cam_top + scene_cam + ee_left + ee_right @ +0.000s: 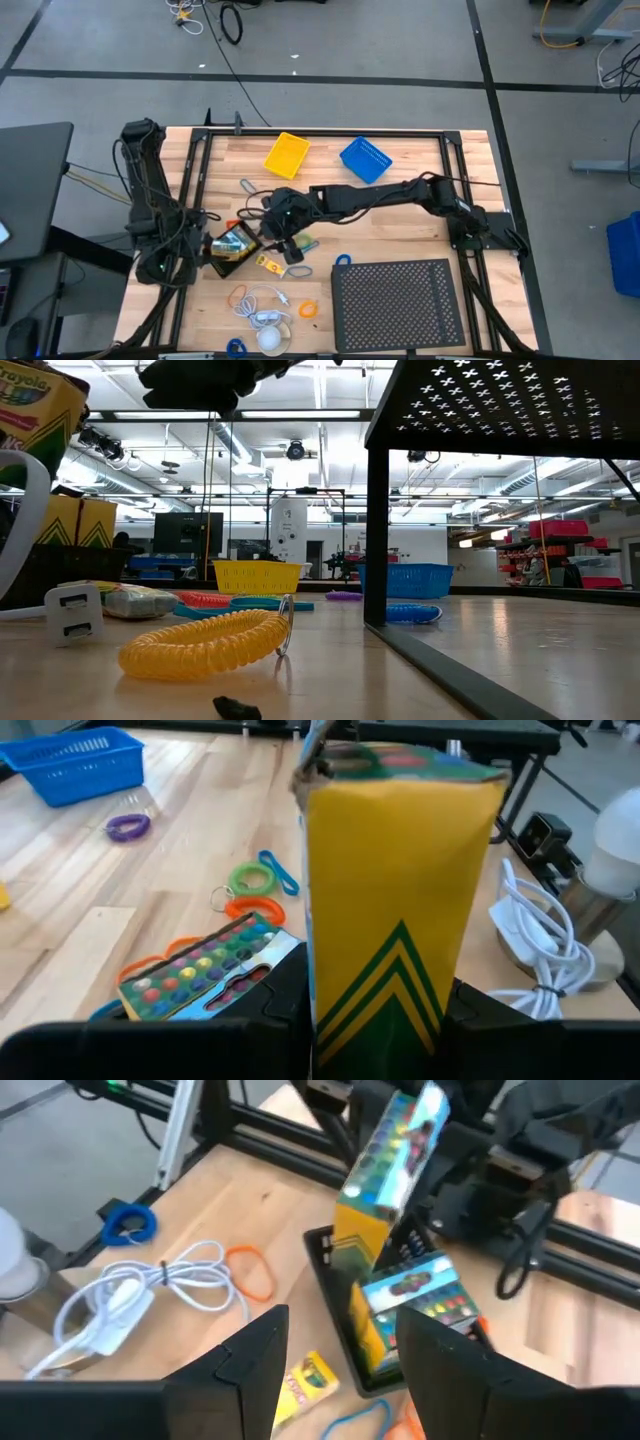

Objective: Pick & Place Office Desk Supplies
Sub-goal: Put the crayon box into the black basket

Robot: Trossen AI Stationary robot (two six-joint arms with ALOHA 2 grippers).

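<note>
Yellow-and-green crayon box (400, 910): clamped upright in my left gripper (375, 1020), lifted above the wooden table (400, 225) near its left side. Second crayon box (415, 1295): lying below it. My right gripper (340, 1370): fingers spread, holding nothing, hovering just beside both boxes.

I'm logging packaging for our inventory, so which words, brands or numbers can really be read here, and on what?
"Crayola": on the yellow-and-green crayon box at the low view's upper left, partly cut off.
Small yellow crayon box on the table: print too small to read.
Crayon box in the left gripper: chevron pattern and the word "Crayola".
</note>
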